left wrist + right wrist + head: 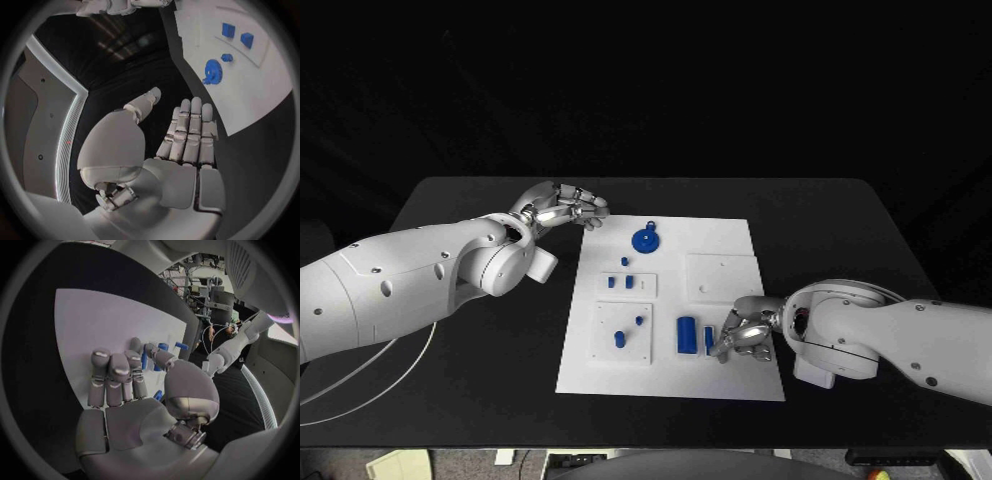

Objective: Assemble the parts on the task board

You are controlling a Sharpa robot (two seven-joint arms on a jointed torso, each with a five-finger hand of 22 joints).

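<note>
Parts in blue lie scattered over the task board (718,270), the white plate in the middle of the black surface (834,220); a blue gear (646,241) sits near the board's far edge, small pegs (627,282) stand in raised white blocks toward the middle, and a larger blue cylinder (687,335) lies near the near edge beside a slimmer blue pin (710,340).

Right hand (744,338) sits over the board's near right corner; in the right wrist view its fingers (119,375) are part open well above the board, with the slim pin beyond them, so it is not holding the pin, though whether the pin is lifted off the board I cannot tell. Left hand (567,208) hovers just off the board's far left corner; its fingers (187,130) are held straight and close together and hold nothing.

By their look these pieces are hard moulded plastic; light, stiff, not fragile, but smooth and small enough to slip or roll from a loose pinch. The pin and cylinder would be best taken across the middle of their length, fingertips on opposite sides, so an end stays free for seating; the gear by its rim or raised hub rather than its teeth. The board itself seems light and could slide if a part is pushed sideways; pressing straight down looks safer.
</note>
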